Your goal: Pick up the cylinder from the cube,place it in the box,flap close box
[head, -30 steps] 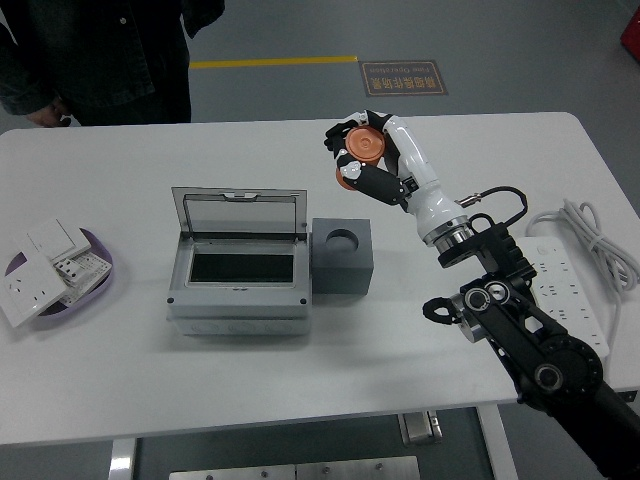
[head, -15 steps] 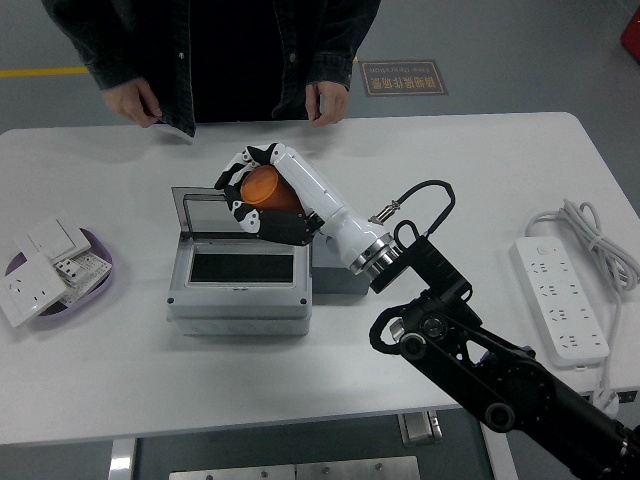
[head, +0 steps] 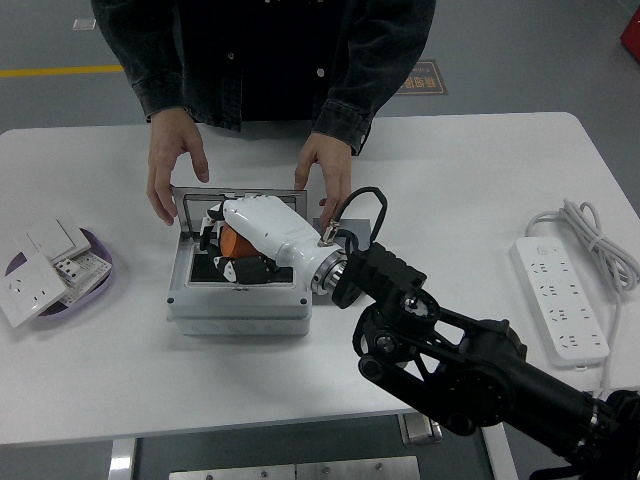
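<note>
Cylinder [head: 233, 243] (orange, judged rigid, light, smooth) is held wrapped in right hand [head: 245, 240] over open box [head: 238, 305], best gripped round its curved side; person's hands [head: 175, 165] steady the lid.

I've got a white table [head: 470, 170], rounded corners. Grey box [head: 238, 303] sits left of centre w/ lid up toward the far edge. At the left edge, a purple dish [head: 100, 276] of white wall switches [head: 40, 265]. Near the right edge, a white power strip [head: 558, 300], cable [head: 590, 225] coiled behind it. Person's hands are at the two sides of the lid.
</note>
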Motion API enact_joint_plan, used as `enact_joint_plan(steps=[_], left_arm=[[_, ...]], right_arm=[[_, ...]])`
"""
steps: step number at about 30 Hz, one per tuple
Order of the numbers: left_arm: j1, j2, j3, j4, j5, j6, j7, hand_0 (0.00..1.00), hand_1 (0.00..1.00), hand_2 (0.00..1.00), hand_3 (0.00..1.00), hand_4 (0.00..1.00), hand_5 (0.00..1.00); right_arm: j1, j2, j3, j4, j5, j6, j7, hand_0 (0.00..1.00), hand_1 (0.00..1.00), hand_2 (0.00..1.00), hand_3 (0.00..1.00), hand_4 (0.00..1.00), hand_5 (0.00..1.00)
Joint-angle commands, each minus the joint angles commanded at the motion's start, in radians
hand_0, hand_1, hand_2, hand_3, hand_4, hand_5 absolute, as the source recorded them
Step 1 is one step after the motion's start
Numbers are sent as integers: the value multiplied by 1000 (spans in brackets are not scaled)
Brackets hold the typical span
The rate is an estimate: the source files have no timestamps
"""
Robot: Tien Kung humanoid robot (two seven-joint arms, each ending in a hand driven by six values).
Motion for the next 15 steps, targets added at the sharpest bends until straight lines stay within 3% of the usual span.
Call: enact_joint_plan(steps=[7,15], left_arm=[[-2,1,3,0,-3,0,-1,638,673,663,712,758,330],[-2,6,0,0,2,0,2,638,673,663,712,759,331]], right_arm=[[23,0,-47,-30,-137,22,-87,92,216,340,329,2,2],[31,0,-67,-52,-129,-3,-100,138,269,361,354,2,2]])
